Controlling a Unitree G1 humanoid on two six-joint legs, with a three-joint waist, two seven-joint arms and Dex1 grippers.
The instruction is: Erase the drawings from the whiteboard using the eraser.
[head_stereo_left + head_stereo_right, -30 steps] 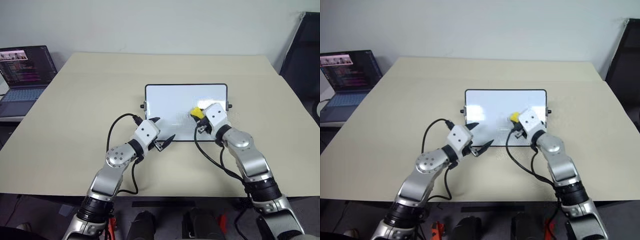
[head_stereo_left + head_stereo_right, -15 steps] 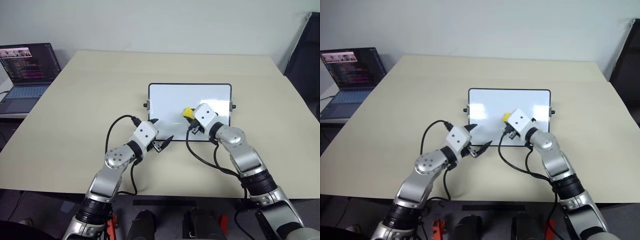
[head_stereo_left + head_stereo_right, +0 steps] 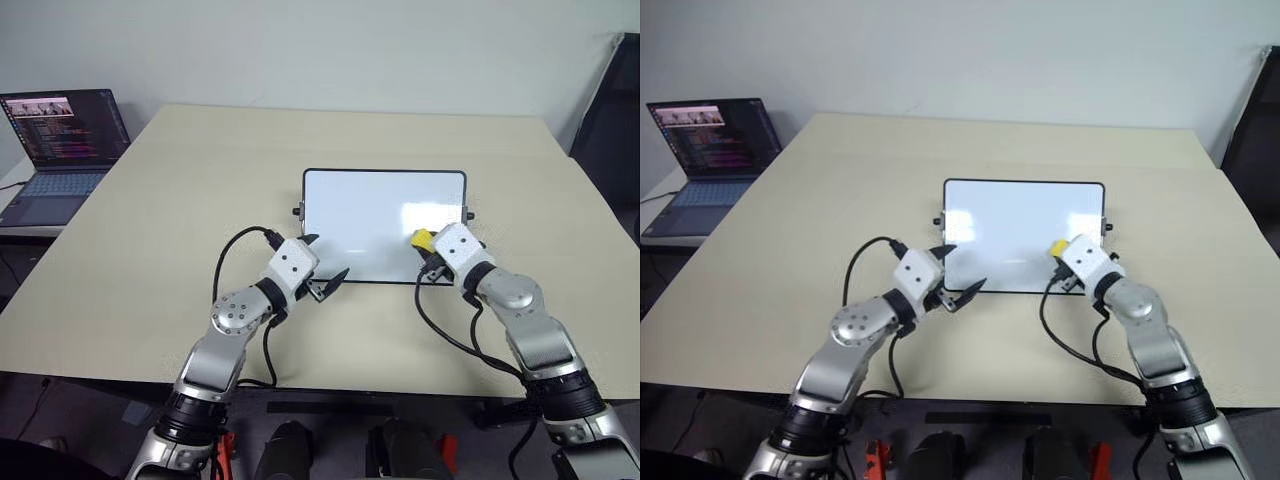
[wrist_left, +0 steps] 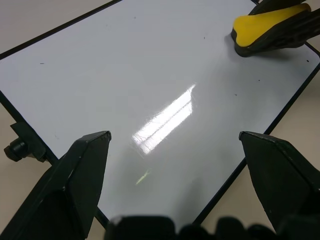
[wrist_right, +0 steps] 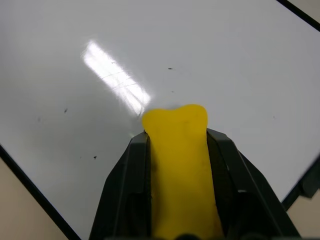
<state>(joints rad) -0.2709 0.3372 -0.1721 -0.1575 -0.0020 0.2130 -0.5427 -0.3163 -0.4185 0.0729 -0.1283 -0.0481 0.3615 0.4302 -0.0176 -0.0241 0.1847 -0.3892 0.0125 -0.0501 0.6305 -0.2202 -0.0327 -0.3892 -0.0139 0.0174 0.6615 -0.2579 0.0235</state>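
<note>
both arms are silver-grey metal with round screwed joint housings, white boxy wrist blocks, looping black cables and pointed, glossy black jaws.

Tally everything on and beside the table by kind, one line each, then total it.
Whiteboard: 1
Eraser, yellow: 1
Table: 1
Laptop, beside the table: 1
Total: 4

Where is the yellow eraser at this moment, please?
The eraser is clamped in the right gripper, over the whiteboard's right part near its near edge. The open left gripper sits by the board's near left corner.
</note>
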